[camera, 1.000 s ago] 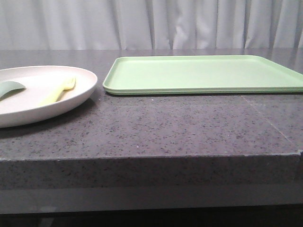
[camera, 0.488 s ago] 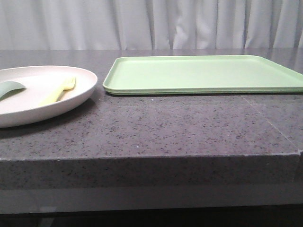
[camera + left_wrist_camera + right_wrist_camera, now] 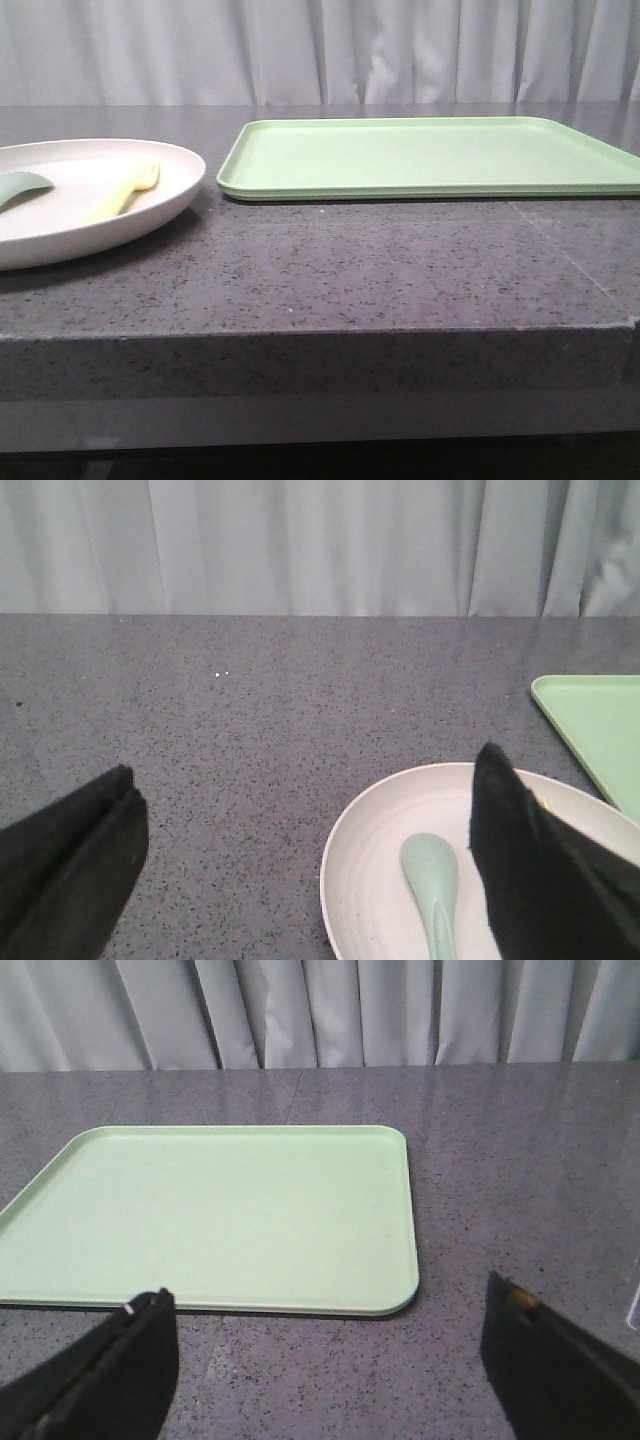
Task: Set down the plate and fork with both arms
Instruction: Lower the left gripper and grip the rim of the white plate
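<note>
The plate (image 3: pixel 60 205) sat on the dark stone table (image 3: pixel 330 270), just beside the short edge of the light green tray (image 3: pixel 430 155), apart from it by a narrow strip of table. In the plate lay the fork (image 3: pixel 125 190), on the half nearer the tray with its tines toward the far rim, and a muted green spoon (image 3: pixel 432 880) lay farther from the tray. Nothing had been placed yet, so the step in hand looked like the first reach. The left gripper (image 3: pixel 310 860) hung high on the side of the plate away from the tray, its jaws spread wide and holding nothing; one finger overlapped the plate's tray-side half in the wrist view, hiding the fork there. The right gripper (image 3: pixel 325 1360) hung short of the tray's near long edge, jaws likewise spread and empty, with the tray's bare floor ahead. To do this well, the left arm would probably want to take the plate by its raised rim on the side away from the tray, clear of the spoon, and keep it level so neither piece slid. The right arm would have to cross the tray toward the plate for the thin fork, closing across the handle, not the tines.
</note>
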